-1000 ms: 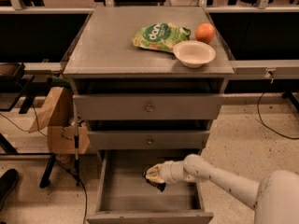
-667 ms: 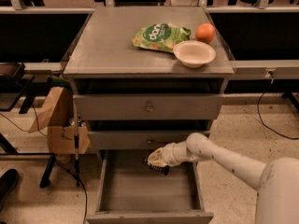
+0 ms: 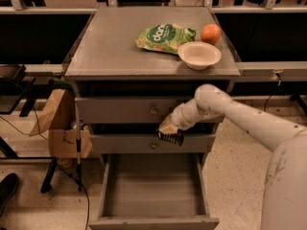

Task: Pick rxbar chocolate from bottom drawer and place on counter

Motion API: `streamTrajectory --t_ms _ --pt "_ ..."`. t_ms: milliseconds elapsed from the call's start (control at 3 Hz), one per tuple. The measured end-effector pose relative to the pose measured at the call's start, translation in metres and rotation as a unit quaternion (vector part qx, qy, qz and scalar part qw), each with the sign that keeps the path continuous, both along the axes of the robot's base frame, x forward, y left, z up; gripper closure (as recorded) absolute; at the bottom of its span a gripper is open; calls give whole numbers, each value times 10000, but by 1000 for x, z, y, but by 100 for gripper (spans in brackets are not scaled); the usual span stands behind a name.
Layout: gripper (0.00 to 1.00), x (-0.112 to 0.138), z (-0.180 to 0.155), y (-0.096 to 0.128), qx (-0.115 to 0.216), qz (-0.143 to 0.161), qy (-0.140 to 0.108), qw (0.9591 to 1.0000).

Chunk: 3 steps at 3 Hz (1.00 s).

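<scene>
Midair, pincer (image 3: 168, 130) grips rxbar chocolate (image 3: 171, 138) below counter's (image 3: 110, 47) bowl (image 3: 199, 54).

Warm yellowish light falls from above my pincer (image 3: 169, 129), which hangs before the top drawer. Above it, the counter (image 3: 120, 47) is the brightest patch, evenly lit, without hard glare. A deep shadow band sits just above it, under the counter's lip. The rxbar chocolate (image 3: 171, 138) clamped in it reads as a dark blot. Below it, the bottom drawer (image 3: 153, 186) lies dim and grey.
</scene>
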State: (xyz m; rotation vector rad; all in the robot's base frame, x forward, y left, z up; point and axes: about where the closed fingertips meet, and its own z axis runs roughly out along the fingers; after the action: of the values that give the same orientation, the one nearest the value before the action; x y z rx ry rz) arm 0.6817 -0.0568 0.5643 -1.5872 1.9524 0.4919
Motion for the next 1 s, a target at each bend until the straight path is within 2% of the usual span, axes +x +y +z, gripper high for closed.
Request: streamTrajectory --t_ms 333,1000 --pt "100 15 68 -16 -506 -300 -85 9982" --pt "100 6 67 -17 -604 -398 8 9974"
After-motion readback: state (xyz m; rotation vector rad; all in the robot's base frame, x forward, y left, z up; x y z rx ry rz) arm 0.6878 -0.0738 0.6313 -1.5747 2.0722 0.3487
